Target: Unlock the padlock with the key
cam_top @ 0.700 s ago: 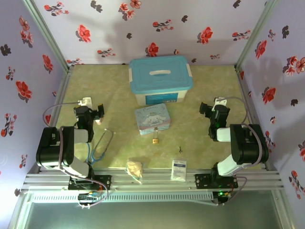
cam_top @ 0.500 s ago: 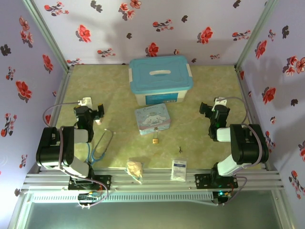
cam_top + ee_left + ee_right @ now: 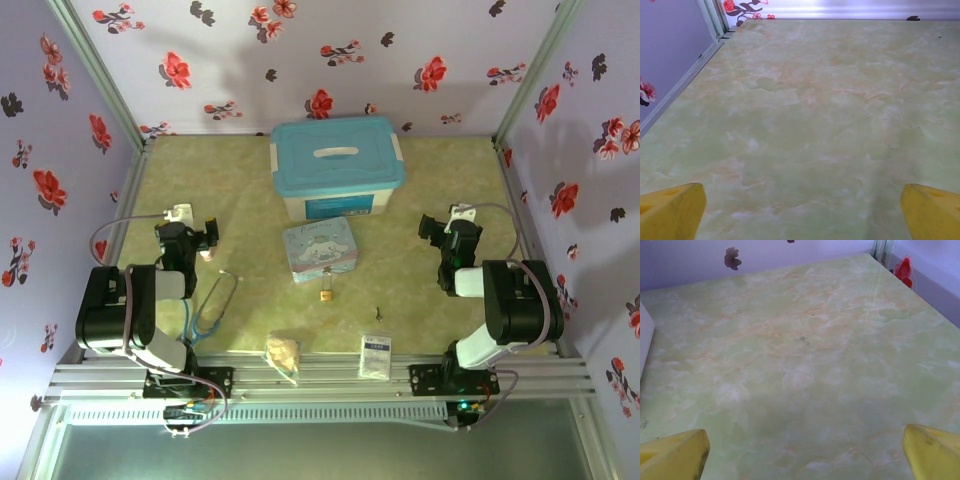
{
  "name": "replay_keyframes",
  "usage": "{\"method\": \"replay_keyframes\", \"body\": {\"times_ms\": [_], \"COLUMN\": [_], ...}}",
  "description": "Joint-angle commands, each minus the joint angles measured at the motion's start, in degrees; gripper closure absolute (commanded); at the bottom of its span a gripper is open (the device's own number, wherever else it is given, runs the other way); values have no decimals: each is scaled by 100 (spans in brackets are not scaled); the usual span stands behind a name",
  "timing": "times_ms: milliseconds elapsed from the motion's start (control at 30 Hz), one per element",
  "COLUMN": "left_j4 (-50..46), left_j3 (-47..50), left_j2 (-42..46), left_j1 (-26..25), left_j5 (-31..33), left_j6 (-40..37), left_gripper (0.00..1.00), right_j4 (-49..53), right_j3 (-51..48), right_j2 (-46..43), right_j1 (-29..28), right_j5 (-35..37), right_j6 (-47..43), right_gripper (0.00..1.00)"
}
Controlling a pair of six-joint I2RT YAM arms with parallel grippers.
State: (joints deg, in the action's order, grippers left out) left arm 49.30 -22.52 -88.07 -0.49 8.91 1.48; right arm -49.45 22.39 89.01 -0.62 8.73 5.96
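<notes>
The tiny brass padlock [image 3: 327, 294] lies on the green marbled table just in front of the cartoon-print tin. The small dark key [image 3: 378, 315] lies apart from it, a little nearer and to the right. My left gripper [image 3: 188, 238] rests folded at the left side, well away from both. In the left wrist view its yellow fingertips [image 3: 673, 211] stand wide apart over bare table, so the left gripper [image 3: 802, 215] is open. My right gripper [image 3: 447, 238] rests at the right side. In the right wrist view the right gripper [image 3: 805, 452] is open too, with nothing between its fingertips [image 3: 675, 452].
A blue-lidded white box [image 3: 338, 165] stands at the back centre, with the cartoon tin [image 3: 319, 248] in front of it. A blue-grey stethoscope [image 3: 212, 300] lies by the left arm. A tan packet [image 3: 282, 352] and a white sachet [image 3: 375, 355] sit near the front rail [image 3: 320, 375].
</notes>
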Motion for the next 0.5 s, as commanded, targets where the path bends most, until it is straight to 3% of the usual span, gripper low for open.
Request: {"method": "replay_keyframes", "body": {"times_ms": [0, 467], "left_j4": [181, 52], "left_j3": [1, 13], "left_j2": [-59, 173], "left_j1": [-16, 7], "left_j5": [-39, 28], "left_j6": [-68, -9], "left_gripper": [0, 0], "right_j4": [-82, -146], "right_j3": [18, -58], "right_j2": [41, -124], "right_j1": [36, 35], "right_j5": [-52, -6], "right_j6": [-84, -56], "right_gripper": [1, 1]}}
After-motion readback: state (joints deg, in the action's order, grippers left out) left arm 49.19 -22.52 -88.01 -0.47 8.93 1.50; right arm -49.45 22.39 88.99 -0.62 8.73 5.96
